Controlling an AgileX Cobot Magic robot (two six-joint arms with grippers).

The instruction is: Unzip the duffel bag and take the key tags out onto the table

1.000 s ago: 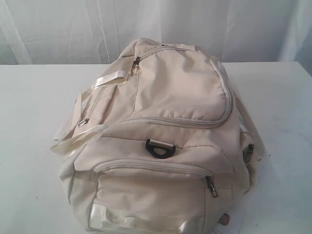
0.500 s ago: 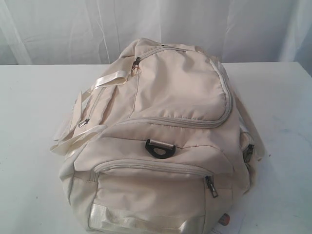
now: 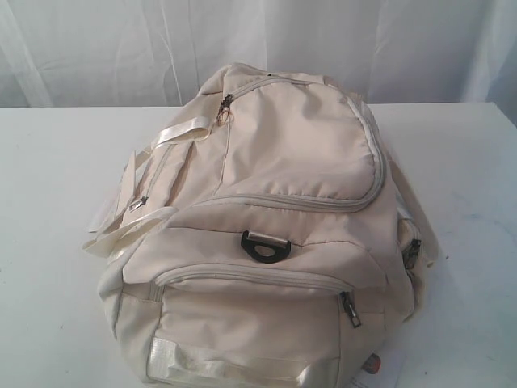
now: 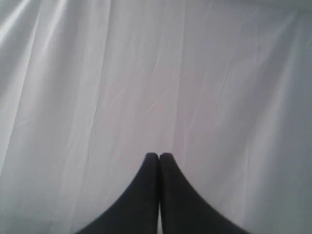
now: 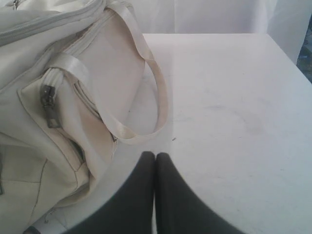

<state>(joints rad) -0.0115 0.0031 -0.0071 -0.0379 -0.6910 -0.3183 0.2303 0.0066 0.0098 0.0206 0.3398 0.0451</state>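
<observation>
The cream duffel bag (image 3: pixel 266 234) lies zipped in the middle of the white table (image 3: pixel 48 202), with a black D-ring (image 3: pixel 264 246) on its top and metal zipper pulls (image 3: pixel 350 309) on the front pocket. No key tags show in any view. Neither gripper appears in the exterior view. My left gripper (image 4: pixel 159 156) is shut and empty, facing only a white curtain. My right gripper (image 5: pixel 155 155) is shut and empty above the table (image 5: pixel 234 107), just beside the bag's side pocket (image 5: pixel 63 112) and a loose strap handle (image 5: pixel 146 97).
A white curtain (image 3: pixel 121 48) hangs behind the table. A small reddish object (image 3: pixel 372 364) peeks out at the bag's near right corner. Bare tabletop lies to the left and right of the bag.
</observation>
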